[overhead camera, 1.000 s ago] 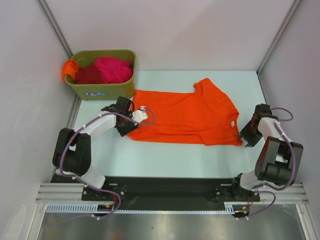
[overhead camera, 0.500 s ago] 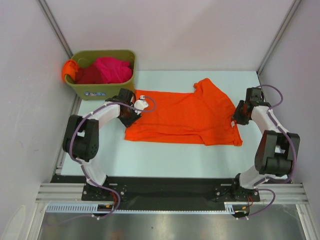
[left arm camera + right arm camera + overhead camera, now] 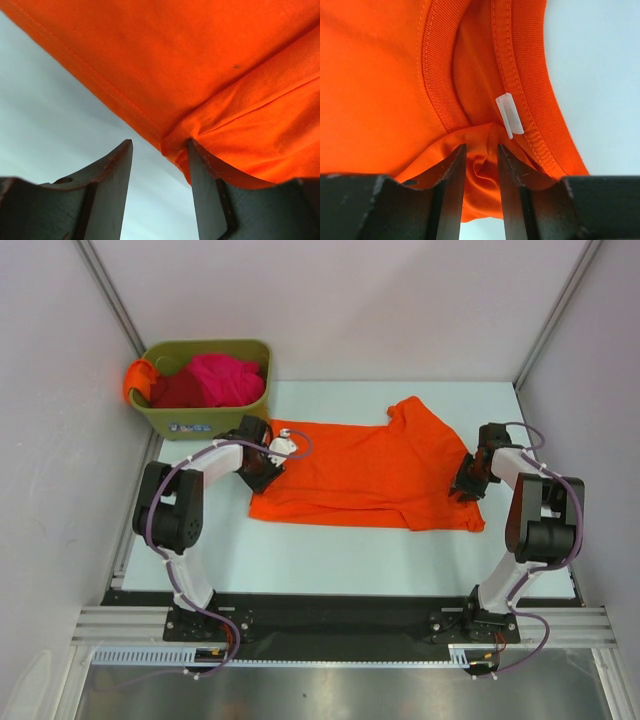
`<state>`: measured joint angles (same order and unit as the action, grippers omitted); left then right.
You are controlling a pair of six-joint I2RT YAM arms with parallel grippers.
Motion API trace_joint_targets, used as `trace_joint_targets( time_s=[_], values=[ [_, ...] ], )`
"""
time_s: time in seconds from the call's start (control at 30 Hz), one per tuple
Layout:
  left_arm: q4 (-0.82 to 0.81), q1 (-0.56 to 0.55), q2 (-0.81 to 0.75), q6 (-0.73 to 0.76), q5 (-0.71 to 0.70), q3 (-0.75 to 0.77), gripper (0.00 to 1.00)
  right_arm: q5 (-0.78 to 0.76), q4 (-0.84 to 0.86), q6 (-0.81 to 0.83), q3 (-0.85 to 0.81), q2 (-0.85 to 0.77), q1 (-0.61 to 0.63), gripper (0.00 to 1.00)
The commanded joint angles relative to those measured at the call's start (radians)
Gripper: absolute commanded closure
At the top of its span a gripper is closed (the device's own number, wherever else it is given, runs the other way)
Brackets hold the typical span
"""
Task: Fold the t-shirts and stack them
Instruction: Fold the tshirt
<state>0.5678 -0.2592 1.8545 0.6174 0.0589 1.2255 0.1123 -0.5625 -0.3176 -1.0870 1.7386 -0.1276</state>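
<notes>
**Closing on the collar, straddling the hem corner**

Lying flat at the middle of the table [image 3: 330,540], the shirt [image 3: 370,475] has its collar [image 3: 440,75] at 3 o'clock, its hem at 9 o'clock and one sleeve pointing to 12 o'clock. A white tag [image 3: 509,116] is sewn inside the collar.

The right gripper [image 3: 481,147] is at the shirt's 3 o'clock edge. Its fingers are closing on a puckered bunch of orange cloth just below the collar band, but it does not yet grasp the shirt there.

The left gripper [image 3: 160,142] is at the shirt's 8 o'clock corner, low over the table. Its jaws stand apart, with bare table showing between them. The folded hem corner reaches just into the gap and touches the inner face of one finger. It looks released, not clamped.

At 10 o'clock on the table, just beyond the left gripper, sits the bin [image 3: 210,420]. It holds a pink shirt [image 3: 225,378] beside a red shirt [image 3: 175,390]. An orange one [image 3: 138,380] is draped over the bin's 9 o'clock rim.
</notes>
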Motion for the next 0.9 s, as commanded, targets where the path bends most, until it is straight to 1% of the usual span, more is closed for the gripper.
trace_joint_targets(
  time_s=[0.0,0.07,0.1,0.17,0.2,0.27,0.3,0.33,0.37,0.4,0.47,0.5,0.87],
  values=[
    [0.024,0.008,0.005,-0.016,0.079,0.042,0.48,0.006,0.016,0.006,-0.034,0.01,0.005,0.64],
    [0.041,0.008,-0.008,-0.01,0.116,0.032,0.5,0.007,0.018,0.003,-0.037,0.022,0.005,0.71],
    [0.046,0.008,-0.012,-0.004,0.124,0.026,0.53,0.004,0.018,0.003,-0.039,0.025,0.005,0.73],
    [0.063,0.009,-0.026,0.007,0.131,0.011,0.56,-0.002,0.015,0.0,-0.039,0.029,0.005,0.73],
    [0.072,0.009,-0.031,0.019,0.139,0.006,0.6,-0.005,0.016,0.0,-0.037,0.026,0.005,0.74],
    [0.09,0.008,-0.047,0.028,0.145,-0.01,0.66,-0.005,0.019,0.0,-0.036,0.022,0.006,0.82],
    [0.093,0.009,-0.052,0.034,0.148,-0.015,0.72,-0.008,0.022,0.0,-0.036,0.024,0.005,0.86],
    [0.096,0.008,-0.055,0.038,0.148,-0.021,0.75,-0.01,0.023,-0.001,-0.036,0.022,0.005,0.94],
    [0.096,0.008,-0.058,0.039,0.148,-0.024,0.79,-0.011,0.024,-0.003,-0.037,0.019,0.005,0.97],
    [0.096,0.008,-0.057,0.041,0.142,-0.026,0.88,-0.017,0.026,-0.003,-0.04,0.015,0.005,1.0],
    [0.092,0.009,-0.058,0.038,0.134,-0.024,0.97,-0.023,0.024,-0.003,-0.044,0.007,0.005,1.0],
    [0.081,0.009,-0.061,0.032,0.128,-0.021,1.0,-0.031,0.026,-0.005,-0.047,-0.007,0.005,1.0],
    [0.015,0.008,-0.1,-0.051,0.044,0.028,1.0,-0.065,0.032,0.003,-0.05,-0.091,-0.003,1.0]
  ],
)
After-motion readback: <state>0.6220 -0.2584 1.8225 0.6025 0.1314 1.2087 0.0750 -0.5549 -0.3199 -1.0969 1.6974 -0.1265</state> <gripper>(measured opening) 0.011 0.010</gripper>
